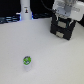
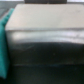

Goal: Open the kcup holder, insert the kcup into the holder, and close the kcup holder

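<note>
One kcup holder [image 1: 64, 28] stands upright at the far side of the desk [image 1: 50, 60], toward the exterior view's right, its handled front facing the camera. One kcup [image 1: 27, 61] lies well apart on bare desk toward the left. The hand [image 1: 65, 15] sits over the holder; its opening cannot be told. One white robot arm column stands at the far edge.
</note>
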You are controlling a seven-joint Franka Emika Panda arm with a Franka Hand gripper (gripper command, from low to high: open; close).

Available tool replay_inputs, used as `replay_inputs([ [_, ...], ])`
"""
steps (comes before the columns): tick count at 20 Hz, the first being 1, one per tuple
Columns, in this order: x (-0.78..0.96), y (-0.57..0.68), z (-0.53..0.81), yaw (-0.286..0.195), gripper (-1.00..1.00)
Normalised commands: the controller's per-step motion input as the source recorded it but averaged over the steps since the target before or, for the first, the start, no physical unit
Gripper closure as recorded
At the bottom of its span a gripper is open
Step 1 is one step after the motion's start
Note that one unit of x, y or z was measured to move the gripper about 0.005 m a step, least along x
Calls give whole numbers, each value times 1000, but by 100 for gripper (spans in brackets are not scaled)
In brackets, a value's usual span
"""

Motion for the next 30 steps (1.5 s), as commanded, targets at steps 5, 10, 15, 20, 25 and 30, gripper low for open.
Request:
replay_inputs([
  [5, 519, -87, 137, -6, 100],
  [10, 945, -255, 325, -48, 100],
  [15, 957, -248, 237, -54, 100],
  [20, 963, -278, 124, -58, 100],
  [25, 960, -301, 153, -65, 100],
  [30, 951, -280, 186, -71, 100],
])
